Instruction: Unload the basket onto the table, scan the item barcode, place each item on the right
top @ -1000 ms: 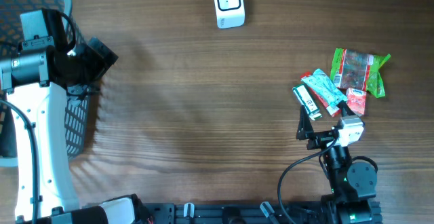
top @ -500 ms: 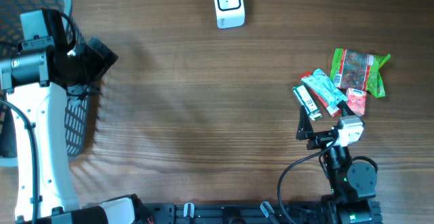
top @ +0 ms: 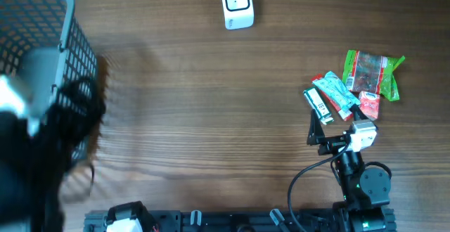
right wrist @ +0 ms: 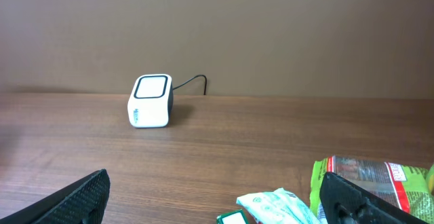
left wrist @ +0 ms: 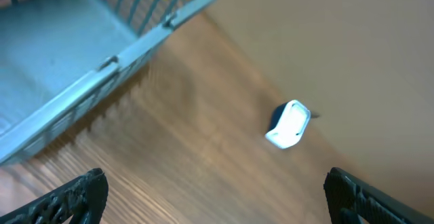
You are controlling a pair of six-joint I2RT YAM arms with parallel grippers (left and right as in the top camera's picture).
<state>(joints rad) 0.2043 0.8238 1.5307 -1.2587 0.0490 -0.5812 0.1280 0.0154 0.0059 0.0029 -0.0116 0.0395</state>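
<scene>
The white barcode scanner [top: 237, 5] stands at the table's far edge, and also shows as the scanner [right wrist: 150, 100] and the scanner [left wrist: 288, 124]. Snack items lie at the right: a green packet [top: 369, 74], a teal packet [top: 336, 95], a green-and-white bar [top: 320, 105] and a red packet [top: 370, 106]. My right gripper [right wrist: 220, 207] is open just short of them, with the teal packet [right wrist: 278, 207] low between its fingers, untouched. My left gripper [left wrist: 217, 203] is open and empty above the table beside the basket. In the overhead view the left arm [top: 49, 133] is a blur.
A grey-blue mesh basket [top: 42, 21] fills the far left corner; its rim [left wrist: 135, 54] slants across the left wrist view. The scanner's cable [right wrist: 193, 81] runs back to the wall. Bare wood lies between basket and snacks.
The left arm has swung fast from over the basket's right side toward the front left and is now blurred. The right arm and the snacks have not moved.
</scene>
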